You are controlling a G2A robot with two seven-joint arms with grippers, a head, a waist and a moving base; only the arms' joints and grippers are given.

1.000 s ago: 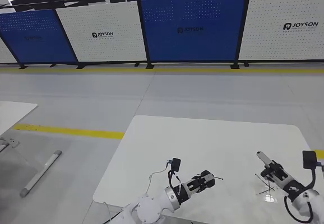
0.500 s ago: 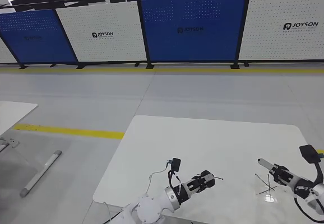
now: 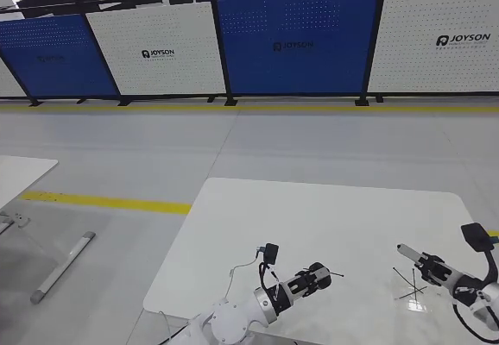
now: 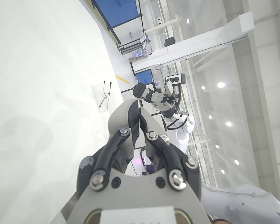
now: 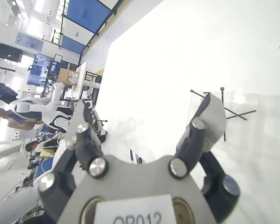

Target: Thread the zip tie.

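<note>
My left gripper (image 3: 317,278) (image 4: 138,108) hovers near the table's front edge, shut on a thin black zip tie (image 3: 335,275) whose end sticks out past the fingertips. Three more black zip ties (image 3: 410,285) (image 5: 234,114) (image 4: 106,94) lie crossed on a clear plastic sheet (image 5: 247,103) at the front right. My right gripper (image 3: 403,251) (image 5: 144,101) hangs open just behind that pile, nothing between its fingers, one fingertip (image 5: 210,99) over the sheet's edge.
The white table (image 3: 318,216) is bare toward the back and middle. Its front edge runs close below both arms. The floor with a yellow line (image 3: 103,202) and blue and white partition panels (image 3: 297,47) lie beyond.
Between one second and half a second ago the right arm drew back toward the right edge and its gripper dipped slightly. Since then nothing has moved; the left arm has kept still.
</note>
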